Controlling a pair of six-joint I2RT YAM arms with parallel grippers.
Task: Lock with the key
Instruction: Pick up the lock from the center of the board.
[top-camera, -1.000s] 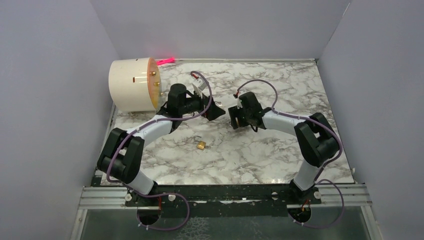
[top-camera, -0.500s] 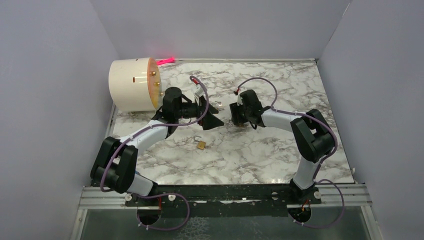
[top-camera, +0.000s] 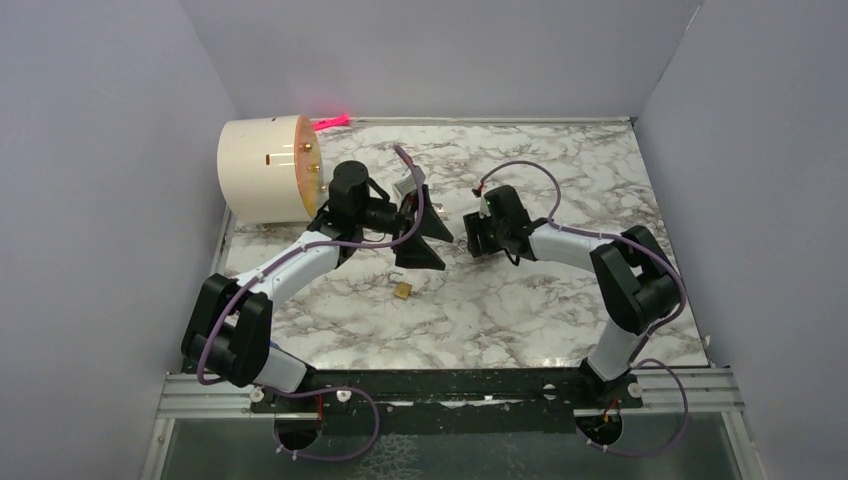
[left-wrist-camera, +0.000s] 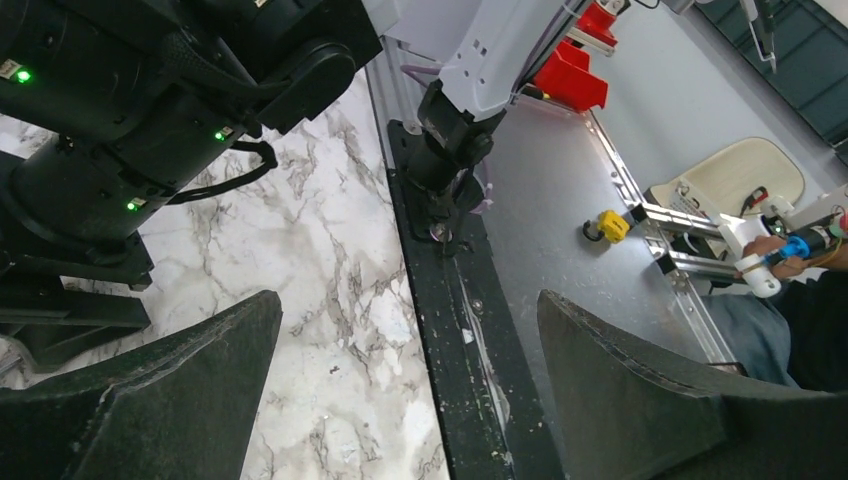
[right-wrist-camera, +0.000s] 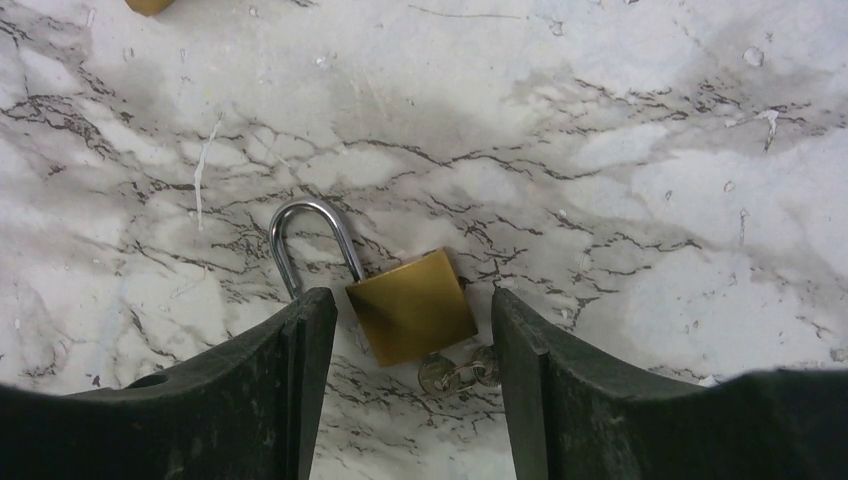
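Marble tabletop (right-wrist-camera: 650, 120): right gripper (right-wrist-camera: 411, 300), jaws apart, straddles padlock (right-wrist-camera: 412, 310).
Shackle (right-wrist-camera: 310, 205) points 11 o'clock; key (right-wrist-camera: 455, 376) at 5 o'clock.

A: What is seen around the work surface?

B: A marble-patterned table top (top-camera: 560, 320) is enclosed by three plain, pale lavender walls: a back wall (top-camera: 440, 50), a left wall (top-camera: 90, 200) and a right wall (top-camera: 760, 200).

A: Is any light noted?

B: A pink-red glow (top-camera: 335, 121) is seen at the foot of the back wall, towards the left corner.

A: And the near edge?

B: It is bounded by a black strip (top-camera: 450, 395). In the left wrist view a grey surface (left-wrist-camera: 560, 200) is shown beyond it, and what looks like a cream seat (left-wrist-camera: 745, 175) is seen further off.
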